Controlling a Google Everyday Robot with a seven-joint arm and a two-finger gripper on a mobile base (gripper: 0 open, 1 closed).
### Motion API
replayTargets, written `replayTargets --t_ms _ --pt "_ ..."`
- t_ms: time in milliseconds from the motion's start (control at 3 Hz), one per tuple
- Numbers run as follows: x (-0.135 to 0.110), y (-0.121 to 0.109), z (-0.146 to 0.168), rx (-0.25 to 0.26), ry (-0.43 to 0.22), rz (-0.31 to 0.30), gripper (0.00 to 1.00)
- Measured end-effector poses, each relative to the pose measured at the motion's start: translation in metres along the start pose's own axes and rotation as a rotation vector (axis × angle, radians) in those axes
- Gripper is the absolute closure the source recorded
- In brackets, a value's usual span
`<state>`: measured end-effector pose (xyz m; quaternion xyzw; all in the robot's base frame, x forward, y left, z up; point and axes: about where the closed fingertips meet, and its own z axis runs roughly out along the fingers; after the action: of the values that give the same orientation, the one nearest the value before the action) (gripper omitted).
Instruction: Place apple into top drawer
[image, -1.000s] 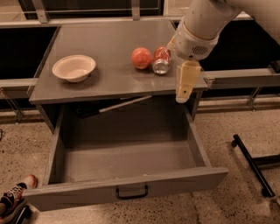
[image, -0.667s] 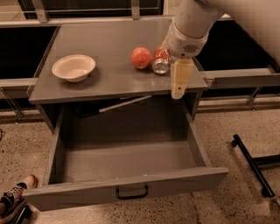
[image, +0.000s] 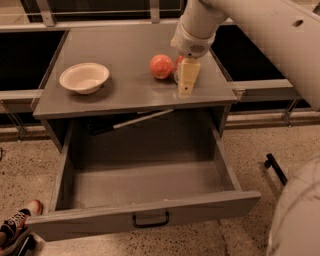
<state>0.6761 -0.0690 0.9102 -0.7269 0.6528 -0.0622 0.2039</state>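
Note:
The apple (image: 161, 66), round and red-orange, sits on the grey cabinet top (image: 125, 92), right of centre. My gripper (image: 187, 85) hangs from the pale arm just right of the apple, slightly nearer the front edge and pointing down. It is beside the apple and holds nothing I can see. The top drawer (image: 75, 220) is pulled fully out below, with a black handle (image: 150, 220) on its front panel; nothing lies inside it.
A cream bowl (image: 84, 77) stands on the left of the cabinet top. A soda can (image: 177, 64) is mostly hidden behind my gripper. A pale rod (image: 135, 120) lies in the cabinet opening. A shoe (image: 15, 222) is at the bottom left, and a black bar (image: 275, 167) lies on the floor at right.
My gripper has moved left from near the cabinet's right front corner to close beside the apple. It now covers most of the can.

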Motion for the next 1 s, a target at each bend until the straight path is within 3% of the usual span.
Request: replayTargets --t_ms 333,667,1000 --pt "-0.015 -0.031 0.016 0.038 -0.040 0.039 0.00" --pt "-0.031 -0.053 0.037 0.032 -0.079 0.095 0.00" --pt "-0.039 -0.064 0.066 0.017 -0.031 0.121 0.00"
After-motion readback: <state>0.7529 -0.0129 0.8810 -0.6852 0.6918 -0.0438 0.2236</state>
